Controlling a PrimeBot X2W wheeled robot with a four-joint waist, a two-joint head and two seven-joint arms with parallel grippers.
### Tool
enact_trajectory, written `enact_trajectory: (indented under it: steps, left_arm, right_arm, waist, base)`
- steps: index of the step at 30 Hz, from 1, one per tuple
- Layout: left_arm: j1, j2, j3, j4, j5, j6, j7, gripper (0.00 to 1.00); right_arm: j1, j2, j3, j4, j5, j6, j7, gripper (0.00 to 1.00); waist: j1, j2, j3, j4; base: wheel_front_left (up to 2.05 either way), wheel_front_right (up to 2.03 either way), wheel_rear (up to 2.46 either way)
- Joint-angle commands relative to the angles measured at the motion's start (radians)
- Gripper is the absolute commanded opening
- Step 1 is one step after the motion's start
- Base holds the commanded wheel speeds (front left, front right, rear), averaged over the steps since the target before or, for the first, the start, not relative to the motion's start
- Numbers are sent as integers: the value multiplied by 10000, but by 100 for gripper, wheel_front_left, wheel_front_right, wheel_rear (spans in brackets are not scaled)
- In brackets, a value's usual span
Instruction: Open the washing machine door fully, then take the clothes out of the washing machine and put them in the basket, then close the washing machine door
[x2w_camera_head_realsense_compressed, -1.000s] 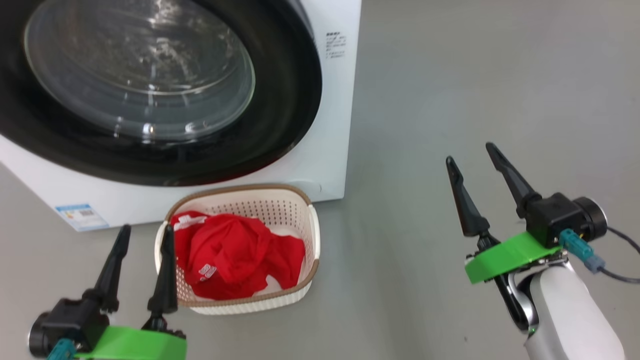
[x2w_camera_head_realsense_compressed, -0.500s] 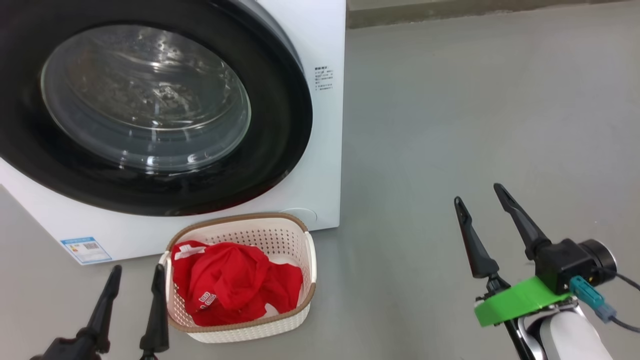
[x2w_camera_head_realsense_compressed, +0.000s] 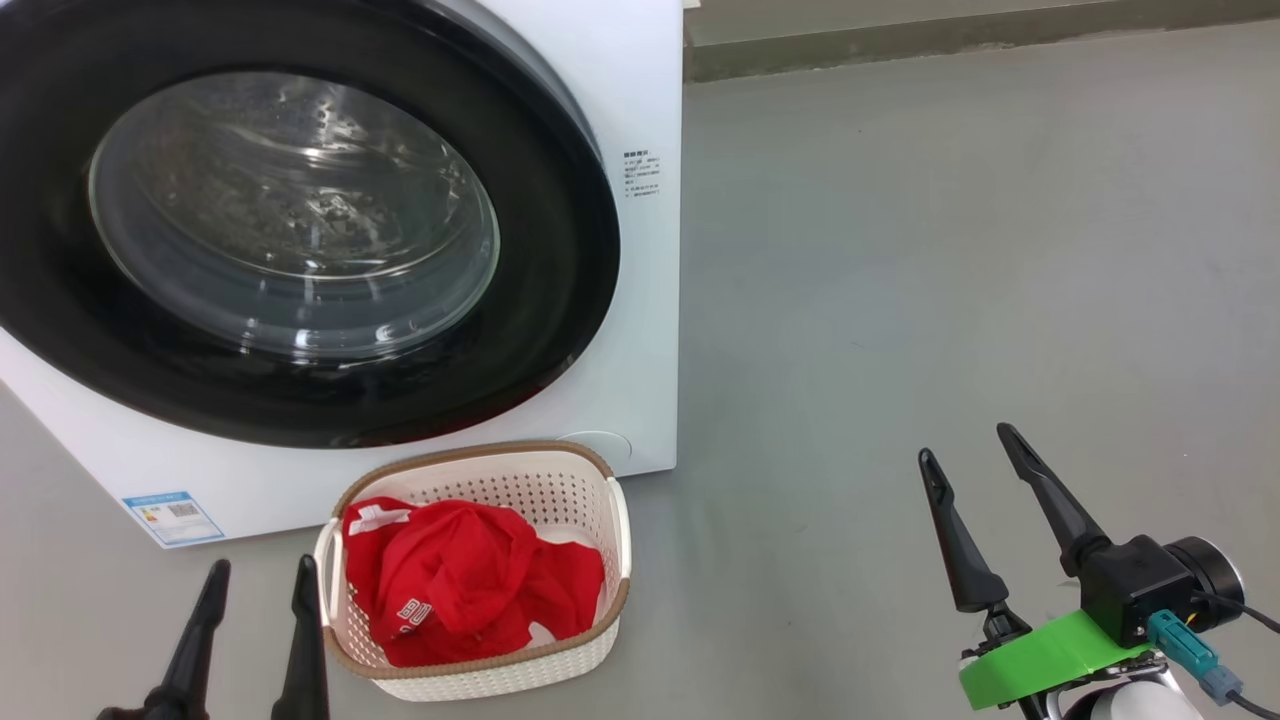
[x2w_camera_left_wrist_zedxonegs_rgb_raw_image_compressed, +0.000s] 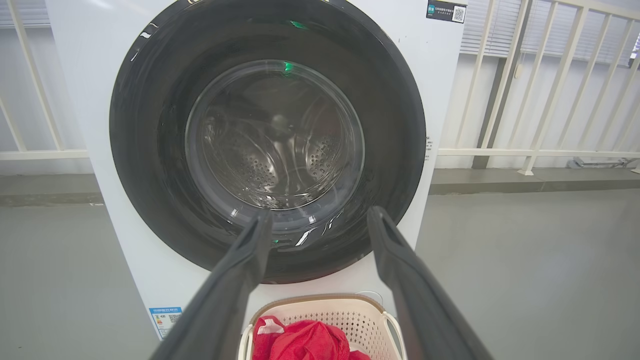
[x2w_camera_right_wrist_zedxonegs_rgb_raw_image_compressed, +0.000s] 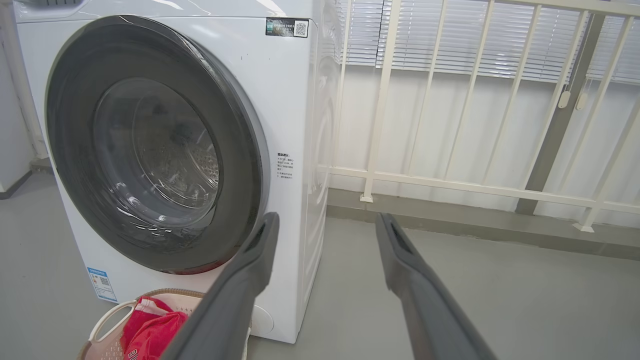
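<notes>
Basket (x2w_camera_head_realsense_compressed: 520, 488) of perforated plastic, crumpled red clothes (x2w_camera_head_realsense_compressed: 460, 585)

The left gripper (x2w_camera_head_realsense_compressed: 262, 563) and right gripper (x2w_camera_head_realsense_compressed: 964, 443) each have two long, tapering black fingers (x2w_camera_head_realsense_compressed: 955, 545) (matte charcoal up close). Behind the right pair sit a bright green plate (x2w_camera_head_realsense_compressed: 1040, 665), a black camera block (x2w_camera_head_realsense_compressed: 1140, 585) and a grey-tipped teal plug (x2w_camera_head_realsense_compressed: 1178, 640).
</notes>
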Motion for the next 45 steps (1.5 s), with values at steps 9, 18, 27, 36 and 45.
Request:
enact_trajectory:
  steps: [9, 18, 27, 36, 45]
  left_arm:
    - [-11, 44, 324, -286, 369, 432, -78, 100]
    - [150, -204, -61, 685, 115, 432, 169, 0]
    - [24, -190, -68, 762, -951, 374, 425, 0]
    - [-111, -176, -77, 834, -2011, 317, 662, 0]
    - [-251, -162, -70, 916, -3069, 260, 916, 0]
  right_arm:
    - [-85, 0, 157, -387, -114, -36, -53, 100]
    - [370, 48, 104, 554, 269, 1, 54, 0]
    - [306, -20, 62, 592, 1423, -1, 255, 0]
    - [220, -71, 15, 639, 2557, -4, 466, 0]
    - [147, -111, -46, 681, 3680, -7, 688, 0]
  waist:
    - [0, 0, 1, -16]
    - [1, 0, 17, -9]
    - [2, 0, 26, 81]
    - [0, 0, 47, 160]
    - [0, 0, 62, 240]
  base:
    - [0, 0, 0]
    - [0, 0, 0]
    - [0, 0, 0]
    - [0, 0, 0]
    - [0, 0, 0]
